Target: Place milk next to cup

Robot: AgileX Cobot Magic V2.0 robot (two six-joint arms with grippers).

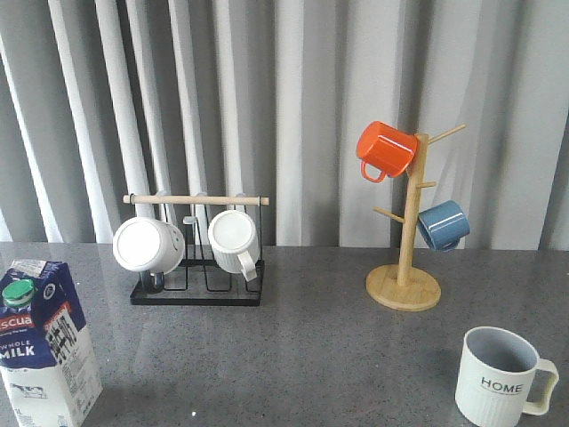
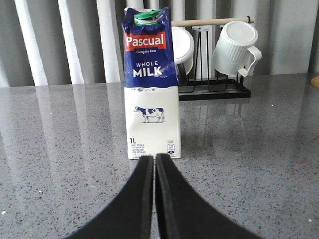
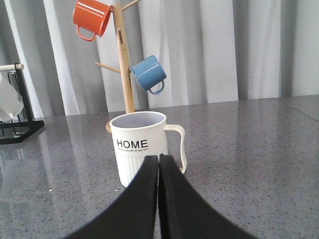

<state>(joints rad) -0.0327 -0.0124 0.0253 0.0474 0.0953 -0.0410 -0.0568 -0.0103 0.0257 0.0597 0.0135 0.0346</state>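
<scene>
Nothing is picked up yet: both my jaws are pressed together, empty. The milk (image 1: 43, 342) stands at the table's (image 1: 302, 356) left, well apart from the cup (image 1: 502, 378) at right. Next, my left jaws must part and grip it.

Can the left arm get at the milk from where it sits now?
Probably yes. The milk stands upright straight ahead of the left gripper, nothing between them, but the jaws are shut and must open first.

Upright milk (image 2: 152, 114), closed left gripper (image 2: 154, 160) just before it
</scene>
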